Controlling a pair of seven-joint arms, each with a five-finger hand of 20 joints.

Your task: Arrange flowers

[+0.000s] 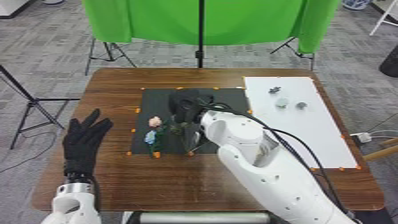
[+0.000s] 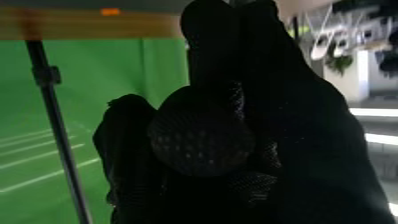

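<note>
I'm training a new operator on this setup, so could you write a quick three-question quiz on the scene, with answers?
1. True or false: the white sheet lies to the right of the black mat.
2. Choose one. The right hand is over:
A) the white sheet
B) the black mat
C) the floor
3. Fill in the colour: in the head view, just below the pink flower is the head of a ____ flower.

Key: 1 true; 2 B; 3 blue
</note>
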